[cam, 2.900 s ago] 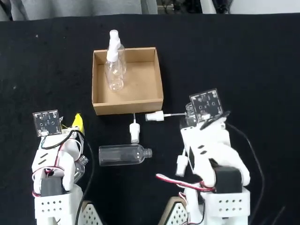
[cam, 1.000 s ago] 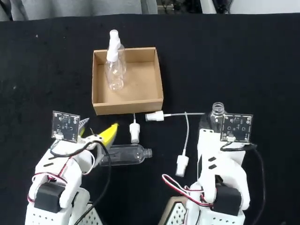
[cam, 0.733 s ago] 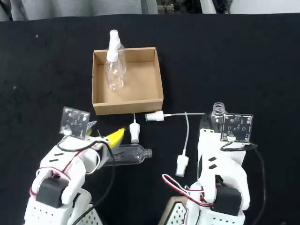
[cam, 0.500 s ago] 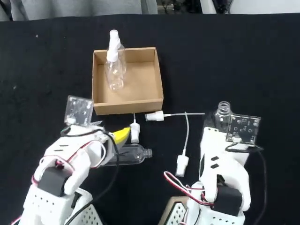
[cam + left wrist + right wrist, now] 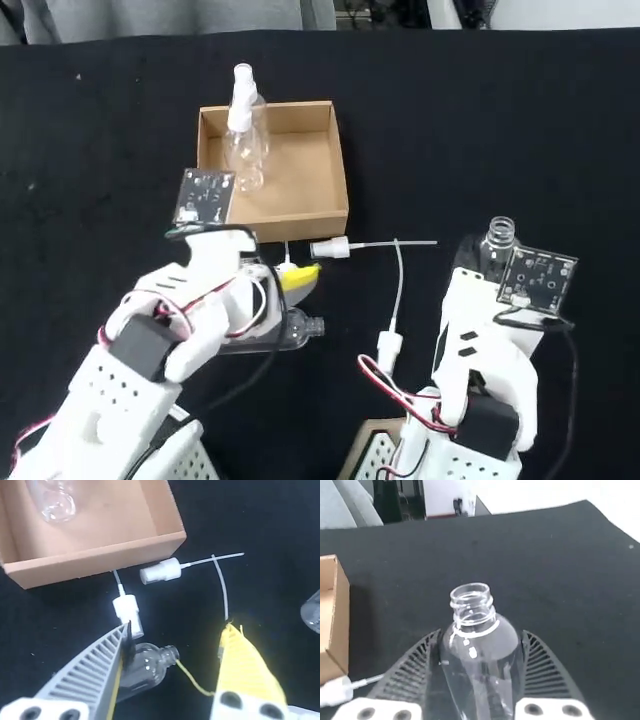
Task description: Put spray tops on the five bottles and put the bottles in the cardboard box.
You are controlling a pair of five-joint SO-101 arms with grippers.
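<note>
Left end effector [image 5: 177,630] advanced, seemingly above the lying bottle [image 5: 145,667].

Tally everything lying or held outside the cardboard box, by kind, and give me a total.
Loose spray tops: 3
Uncapped bottles: 3
Total: 6

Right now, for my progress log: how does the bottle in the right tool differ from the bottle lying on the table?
The held bottle stands upright, neck up; the lying bottle rests on its side. The held bottle is clamped in the right tool; the lying bottle sits ungripped on the table, by the open left tool. Both are clear and lack spray tops.
</note>
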